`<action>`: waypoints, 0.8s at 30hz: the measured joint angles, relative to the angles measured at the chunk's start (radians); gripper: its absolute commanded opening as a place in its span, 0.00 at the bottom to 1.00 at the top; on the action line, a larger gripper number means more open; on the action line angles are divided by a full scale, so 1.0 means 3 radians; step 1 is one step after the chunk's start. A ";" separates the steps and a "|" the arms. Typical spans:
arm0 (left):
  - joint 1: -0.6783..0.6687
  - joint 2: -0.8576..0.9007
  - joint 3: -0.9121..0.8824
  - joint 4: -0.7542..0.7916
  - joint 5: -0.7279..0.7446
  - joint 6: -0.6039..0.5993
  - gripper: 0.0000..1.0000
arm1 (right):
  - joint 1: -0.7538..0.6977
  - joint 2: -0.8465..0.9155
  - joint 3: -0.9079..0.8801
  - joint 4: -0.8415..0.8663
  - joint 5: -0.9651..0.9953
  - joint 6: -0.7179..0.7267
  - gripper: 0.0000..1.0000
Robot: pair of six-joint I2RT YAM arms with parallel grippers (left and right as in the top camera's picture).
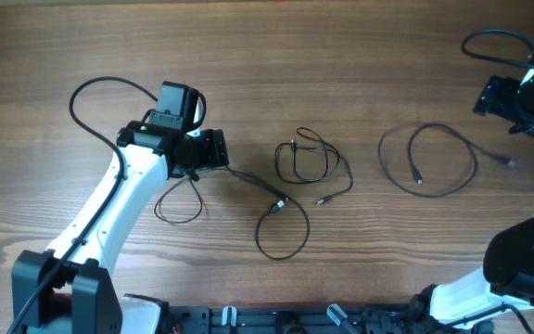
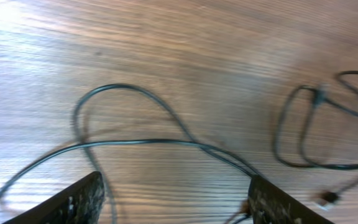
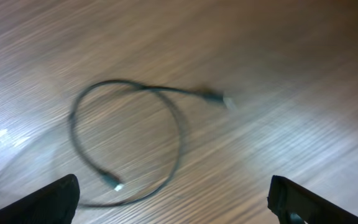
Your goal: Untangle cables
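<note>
**Overhead and wrist views, read left to right.** I see the table (image 1: 360,56), a brown wood-grain surface with fine streaks, carrying the cables as three separate groups of thin, smooth black cord.

The left cable (image 2: 142,142) runs out from under the left gripper (image 2: 174,182). It makes a small loop at lower left of centre in the overhead view. A rounder loop sits at lower centre, with a small plug where the two meet. The gripper's fingers (image 2: 82,200) are spread wide over the wood, with this cord lying across the gap ahead of them.

The middle bundle (image 1: 309,160) sits at the centre of the overhead frame. It is a tight overlap of loops with a tail and plug at its lower right.

The right cable (image 3: 179,146) lies apart at centre right as one open, near-circular loop with a pale-tipped plug at each end. The right gripper (image 3: 173,186) is at the upper right edge of the overhead frame. Its fingers (image 3: 39,202) are spread and hold nothing.
</note>
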 measured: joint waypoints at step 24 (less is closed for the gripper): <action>0.0000 0.0000 0.0000 -0.0057 -0.0132 0.0000 0.68 | 0.1083 0.0042 -0.2316 0.2168 -0.1837 -0.0486 0.04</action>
